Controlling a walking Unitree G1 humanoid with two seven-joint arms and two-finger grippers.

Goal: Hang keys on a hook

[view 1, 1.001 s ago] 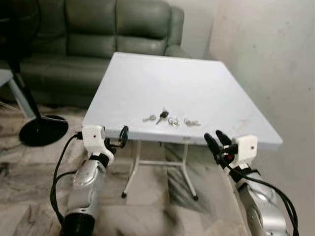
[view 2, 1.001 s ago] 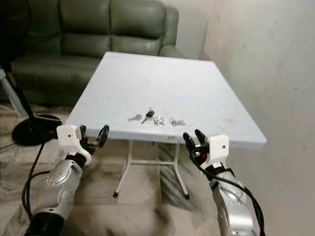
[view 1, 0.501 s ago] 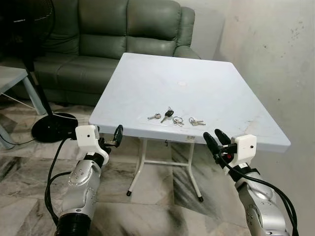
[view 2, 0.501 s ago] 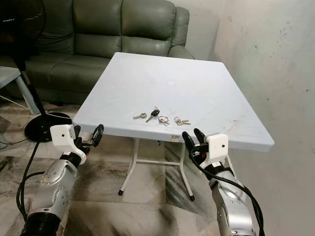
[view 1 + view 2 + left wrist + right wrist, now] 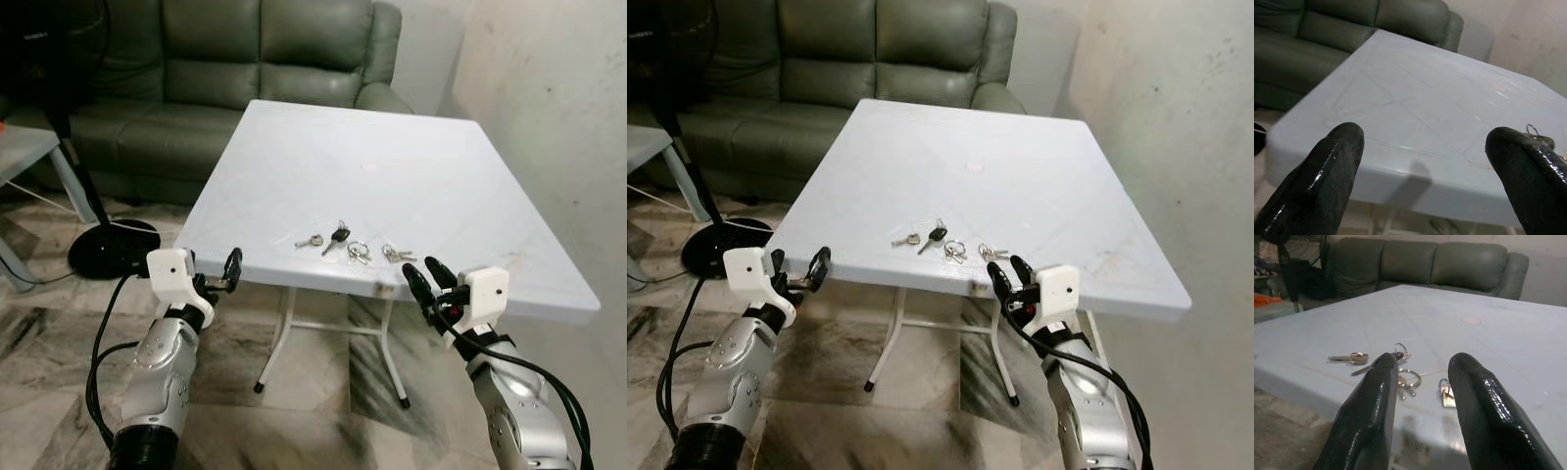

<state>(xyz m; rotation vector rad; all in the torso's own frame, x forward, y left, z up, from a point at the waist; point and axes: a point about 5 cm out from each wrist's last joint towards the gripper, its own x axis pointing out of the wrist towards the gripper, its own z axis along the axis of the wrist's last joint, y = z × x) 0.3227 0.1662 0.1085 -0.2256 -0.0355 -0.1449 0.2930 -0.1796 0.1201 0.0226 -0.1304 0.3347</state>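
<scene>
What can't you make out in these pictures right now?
- Hook: none seen in the eye views, so where the keys go is unknown.
- Key shapes: too small in the eye views; partly hidden behind the right tool in the right wrist view.

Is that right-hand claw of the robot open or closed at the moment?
Open. The right gripper has its two black fingers apart, with the keys on the white table visible through the gap. It holds nothing.

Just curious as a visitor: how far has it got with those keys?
Barely started. Done: it stands at the white square table. In hand: nothing; right gripper hovers open near the small metal keys, left gripper open by the edge. Left: grasping, finding a hook, hanging.
</scene>
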